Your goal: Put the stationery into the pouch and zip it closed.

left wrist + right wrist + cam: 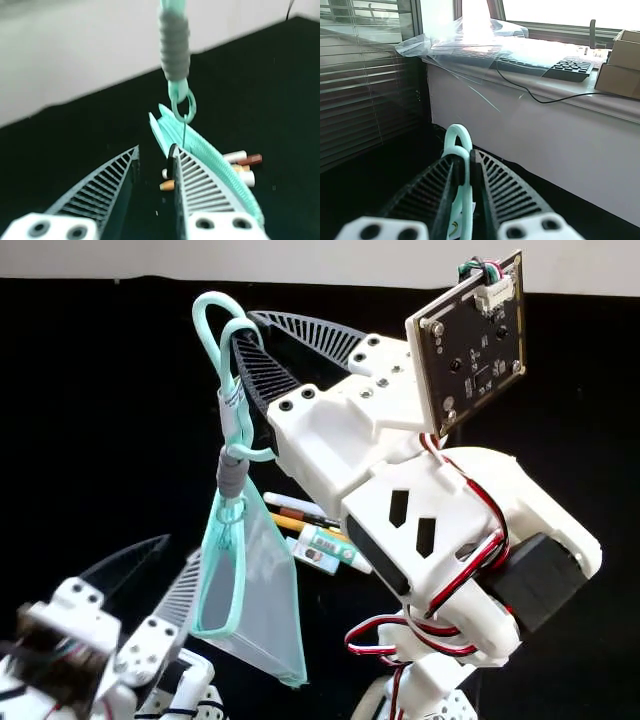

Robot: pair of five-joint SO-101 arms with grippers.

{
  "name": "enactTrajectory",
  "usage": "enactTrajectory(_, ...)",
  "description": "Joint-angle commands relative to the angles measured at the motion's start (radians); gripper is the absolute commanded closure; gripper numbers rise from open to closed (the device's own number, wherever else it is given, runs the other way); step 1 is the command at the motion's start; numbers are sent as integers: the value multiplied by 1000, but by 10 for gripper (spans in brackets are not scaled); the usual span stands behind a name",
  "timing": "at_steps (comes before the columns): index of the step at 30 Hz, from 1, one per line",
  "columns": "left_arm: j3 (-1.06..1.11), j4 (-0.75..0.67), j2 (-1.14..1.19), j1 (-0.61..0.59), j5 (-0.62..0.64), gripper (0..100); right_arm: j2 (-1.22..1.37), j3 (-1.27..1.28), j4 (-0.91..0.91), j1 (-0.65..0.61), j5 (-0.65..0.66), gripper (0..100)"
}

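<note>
Pouch (265, 610), one, hangs, strap (215, 315) pinched in right end effector (463, 156); left end effector (155, 148) spread; about four pens (320, 540).

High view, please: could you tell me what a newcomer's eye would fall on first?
The mint-green pouch hangs in mid-air by its strap, which the right claw grips high above the black table. The left claw stands open beside the pouch's lower part. Pens and markers lie together on the table behind it.

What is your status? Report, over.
Right pincer shut on strap, pouch dangling. Left pincer open by pouch. Pens on table, outside pouch.
</note>
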Motion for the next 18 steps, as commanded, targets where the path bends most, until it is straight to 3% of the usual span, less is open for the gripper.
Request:
enactTrajectory(1, 33, -25, 2, 15, 2, 870, 2, -82, 4, 18, -12, 991)
enactTrajectory(14, 182, -18, 2, 108, 2, 875, 2, -82, 4, 18, -12, 991)
enactTrajectory(18, 182, -18, 2, 117, -3, 984, 2, -82, 4, 28, -11, 991)
